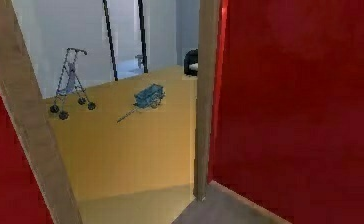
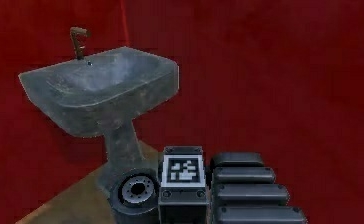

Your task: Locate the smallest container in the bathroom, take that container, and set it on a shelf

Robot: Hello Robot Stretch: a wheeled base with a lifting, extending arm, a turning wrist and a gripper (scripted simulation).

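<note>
The red wall (image 2: 280,70) was the biggest thing I had, rising well beyond the gripper (image 2: 137,190) on the reaching side. Next in size was the wooden door frame (image 1: 202,120), ahead of the base and well apart from the gripper, with a yellow floor (image 1: 130,150) beyond it. The grey stone pedestal sink (image 2: 100,85) stood farther out than the gripper and toward the arm side view's left, near but not touching. The arm (image 2: 250,190) sat as dark blocks just beside the gripper, on the arm side view's right. Through the doorway, far from the gripper, I saw a light wheeled frame (image 1: 70,85) and a small blue cart (image 1: 148,97) on the yellow floor. A rusty tap (image 2: 79,42) stood on the sink's far rim, well out past the gripper. A white marker (image 2: 183,168) sat right beside the gripper's dark body. I couldn't make out the gripper's far end, so I couldn't tell whether it held anything. I also couldn't tell where the container was; I judged the search wasn't finished. I expected a small bathroom container to be light, rigid and smooth, perhaps slippery if wet. I judged the best grip to be across its body at mid-height, not at a lid or rim.
</note>
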